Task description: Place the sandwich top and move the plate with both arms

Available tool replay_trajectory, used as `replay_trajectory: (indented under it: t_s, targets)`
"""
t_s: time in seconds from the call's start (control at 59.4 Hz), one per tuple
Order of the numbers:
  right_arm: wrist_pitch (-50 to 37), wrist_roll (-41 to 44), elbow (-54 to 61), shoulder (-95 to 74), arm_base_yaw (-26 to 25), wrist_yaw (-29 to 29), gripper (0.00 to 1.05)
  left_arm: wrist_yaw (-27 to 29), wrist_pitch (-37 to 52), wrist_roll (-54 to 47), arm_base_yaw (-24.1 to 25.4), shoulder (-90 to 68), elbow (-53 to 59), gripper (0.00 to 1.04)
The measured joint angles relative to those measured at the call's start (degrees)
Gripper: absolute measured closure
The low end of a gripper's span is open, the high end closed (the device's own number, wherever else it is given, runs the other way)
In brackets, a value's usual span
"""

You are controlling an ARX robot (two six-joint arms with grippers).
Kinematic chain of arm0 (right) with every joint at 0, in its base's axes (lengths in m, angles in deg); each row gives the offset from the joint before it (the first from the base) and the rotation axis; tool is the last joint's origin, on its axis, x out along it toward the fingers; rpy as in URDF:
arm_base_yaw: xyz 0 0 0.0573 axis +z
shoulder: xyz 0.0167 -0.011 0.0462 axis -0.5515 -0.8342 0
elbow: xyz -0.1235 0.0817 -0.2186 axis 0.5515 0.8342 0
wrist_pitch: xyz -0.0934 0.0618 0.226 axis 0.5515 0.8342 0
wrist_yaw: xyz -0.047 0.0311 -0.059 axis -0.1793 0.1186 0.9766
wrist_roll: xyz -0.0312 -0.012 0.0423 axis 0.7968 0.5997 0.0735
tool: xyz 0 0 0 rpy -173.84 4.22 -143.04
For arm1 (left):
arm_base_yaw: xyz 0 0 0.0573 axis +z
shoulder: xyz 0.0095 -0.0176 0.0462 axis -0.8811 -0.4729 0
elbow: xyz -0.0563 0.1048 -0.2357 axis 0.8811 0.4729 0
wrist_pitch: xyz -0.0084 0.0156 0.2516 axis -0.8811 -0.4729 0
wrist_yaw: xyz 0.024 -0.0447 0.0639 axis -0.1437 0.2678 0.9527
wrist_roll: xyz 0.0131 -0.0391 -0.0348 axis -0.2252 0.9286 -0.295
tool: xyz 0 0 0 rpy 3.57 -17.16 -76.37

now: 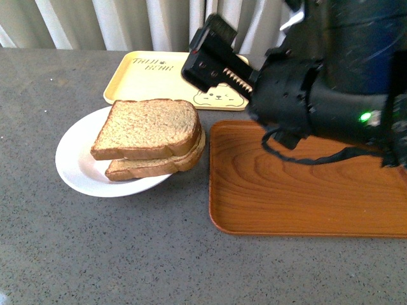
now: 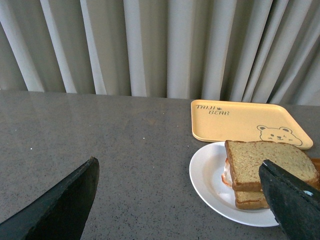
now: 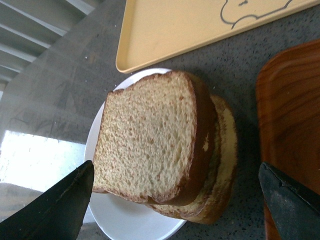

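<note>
the sandwich top [image 1: 147, 127] lies flat on the lower slice [image 1: 146, 168], both on the plate [image 1: 75, 159], which stands just left of the wood tray [image 1: 299, 190]. the right gripper [image 3: 176, 165] hangs over the sandwich, its 2 fingers wide apart and holding nothing; it looks the nearer arm. the left gripper [image 2: 178, 164] is also wide and empty, with the plate off toward 1 finger, not between them. the plate is round, so i think each arm must take 1 side of the rim.

Pale pleated curtains [image 2: 150, 45], grey countertop [image 1: 95, 254]
</note>
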Motion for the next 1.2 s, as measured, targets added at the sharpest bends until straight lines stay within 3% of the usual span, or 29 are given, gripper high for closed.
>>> replay_trajectory:
  t_s: [0.269,0.303,0.337,0.387,0.438,0.572,0.825,1.196]
  targets:
    - [2.8,9.6,7.4,17.7,-8.8,-5.8,0.09,0.0,0.0,0.0,0.0,0.0,0.0,0.09]
    - [1.5,12.1,8.9,19.5,-9.1,-3.4,0.11,0.0,0.0,0.0,0.0,0.0,0.0,0.09]
    - [-3.5,18.3,11.8,22.0,-9.4,4.2,0.18,0.0,0.0,0.0,0.0,0.0,0.0,0.09]
    - [-8.3,25.6,15.5,25.1,-10.2,11.3,0.26,0.0,0.0,0.0,0.0,0.0,0.0,0.09]
    - [-10.3,31.3,18.7,28.0,-11.5,14.1,0.35,0.0,0.0,0.0,0.0,0.0,0.0,0.09]
    - [-10.9,38.1,25.4,33.1,-14.6,12.4,0.58,0.0,0.0,0.0,0.0,0.0,0.0,0.09]
    - [-9.8,40.6,33.9,42.7,-19.3,7.7,1.02,0.0,0.0,0.0,0.0,0.0,0.0,0.09]
    - [-3.1,41.1,40.7,55.8,-23.6,3.5,1.03,0.0,0.0,0.0,0.0,0.0,0.0,0.09]
